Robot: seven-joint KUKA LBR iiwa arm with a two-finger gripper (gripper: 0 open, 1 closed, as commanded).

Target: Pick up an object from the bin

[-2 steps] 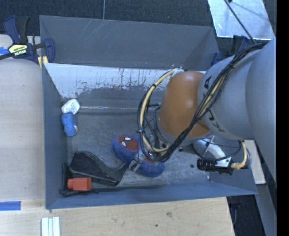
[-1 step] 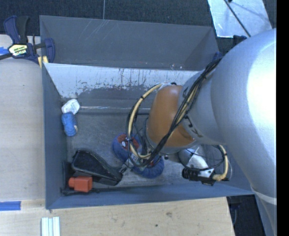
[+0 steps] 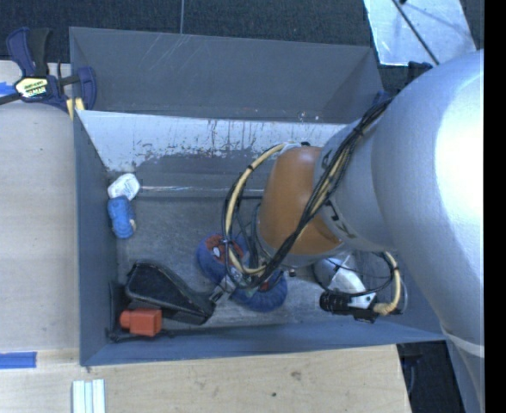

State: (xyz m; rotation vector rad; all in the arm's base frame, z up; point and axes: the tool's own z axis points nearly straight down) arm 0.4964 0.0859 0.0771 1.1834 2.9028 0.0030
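The gripper (image 3: 233, 280) sits low in the bin (image 3: 94, 256), at the middle of its near side, directly over a blue ring-shaped soft item (image 3: 268, 298). The orange wrist cover (image 3: 292, 205) and its cables hide the tip, so it cannot be told whether the gripper is spread or closed.

1 black tool with a red block (image 3: 163, 289) lies just left of the blue item. 1 white-and-blue object (image 3: 122, 203) lies well apart at the far left.

Recommended procedure:
1. Centre the gripper on 1 side of the blue rim, not over its hollow.
2. Keep clear of the black tool.
3. Close firmly.
4. Lift straight up, clear of the near wall.
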